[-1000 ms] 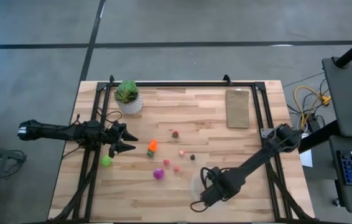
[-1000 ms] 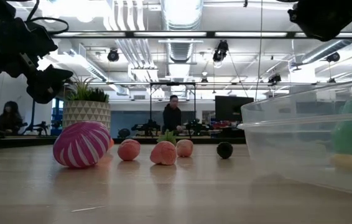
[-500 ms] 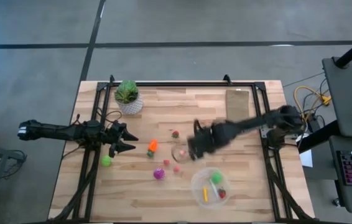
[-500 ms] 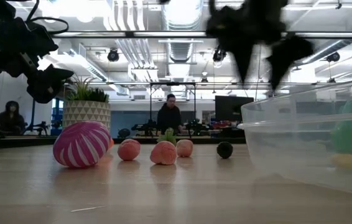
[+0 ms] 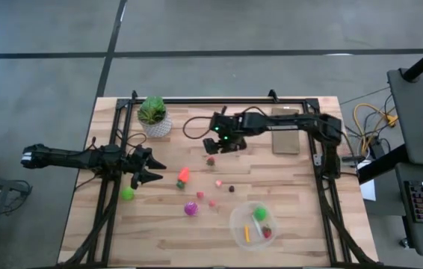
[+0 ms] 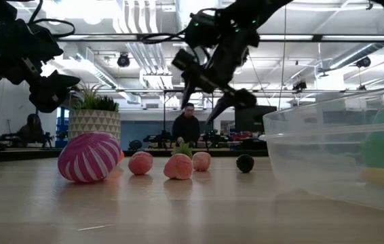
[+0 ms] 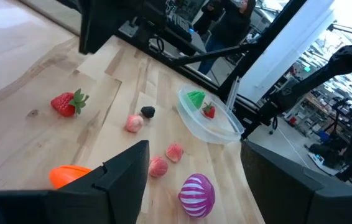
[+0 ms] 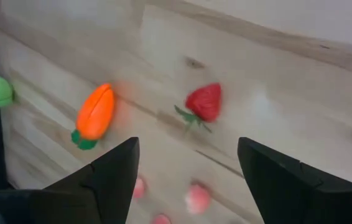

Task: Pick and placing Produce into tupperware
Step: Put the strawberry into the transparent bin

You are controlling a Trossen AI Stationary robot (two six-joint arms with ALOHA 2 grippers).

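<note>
Right gripper (image 5: 213, 144) reaches across the far middle of the table, above and just beyond the red strawberry (image 5: 210, 160); its fingers stand apart in the right wrist view, nothing between them. Left gripper (image 5: 150, 171) waits over the left side, fingers spread and empty. The tupperware (image 5: 235, 228) sits near the front edge, right of centre; in the low view it is cut off at the frame's right edge and its clear wall blurs the green piece (image 5: 259, 214) inside. Also inside: a yellow stick (image 5: 246, 233), long axis running near to far, and a red bit (image 5: 266, 232). Loose produce on the wood: orange carrot (image 5: 183, 175), long axis near to far with the green end toward the front; a green ball (image 5: 127, 193) near the left arm; the magenta-purple striped piece (image 5: 190, 208); small pink-red bits (image 5: 217, 183) and a tiny dark one (image 5: 232, 189), too small to identify. The strawberry's leaf end points toward the carrot in the right wrist view. Potted plant (image 5: 152, 116) at far left, tan board (image 5: 285, 130) partly covered by the right arm. No legible writing anywhere. A person (image 6: 186, 125) stands in the room behind.
</note>
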